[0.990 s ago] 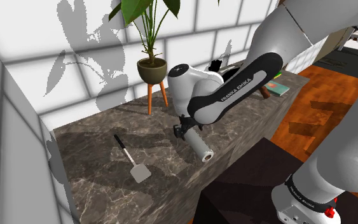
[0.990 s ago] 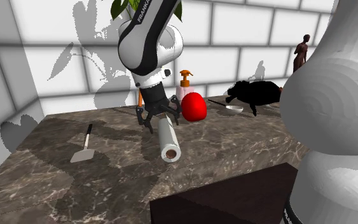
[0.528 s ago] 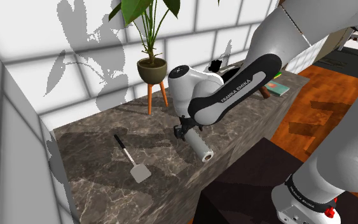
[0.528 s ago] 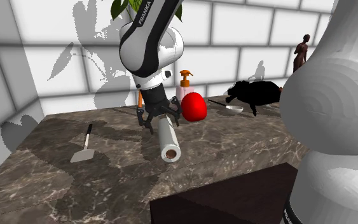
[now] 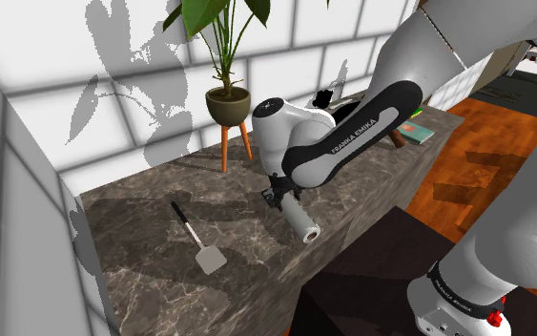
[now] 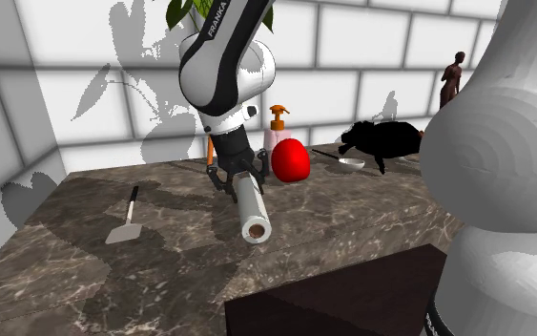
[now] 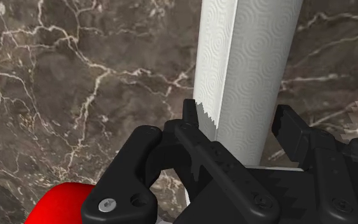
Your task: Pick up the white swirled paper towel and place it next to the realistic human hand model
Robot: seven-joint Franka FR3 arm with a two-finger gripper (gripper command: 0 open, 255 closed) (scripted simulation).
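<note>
The white swirled paper towel roll (image 6: 251, 209) lies on the dark marble counter (image 6: 352, 220), one end toward the counter's front edge. My black gripper (image 6: 236, 181) sits over its far end. In the wrist view the fingers (image 7: 193, 114) press both sides of the roll (image 7: 247, 70), so the gripper (image 7: 241, 118) is shut on it. From the shoulder camera the roll (image 5: 300, 220) juts out below the gripper (image 5: 278, 196). The black hand model (image 6: 381, 140) rests at the back of the counter, well to the second exterior view's right of the roll.
A red rounded object (image 6: 290, 159) and an orange-topped pump bottle (image 6: 277, 122) stand just behind the roll. A spatula (image 5: 199, 243) lies to the shoulder view's left. A potted plant (image 5: 228, 103) on orange legs stands by the tiled wall. A dark figurine (image 6: 458, 72) stands far back.
The fingers have drawn in from a wide spread and now clasp the roll. The roll's near end has shifted very slightly; the arm has hardly moved.
</note>
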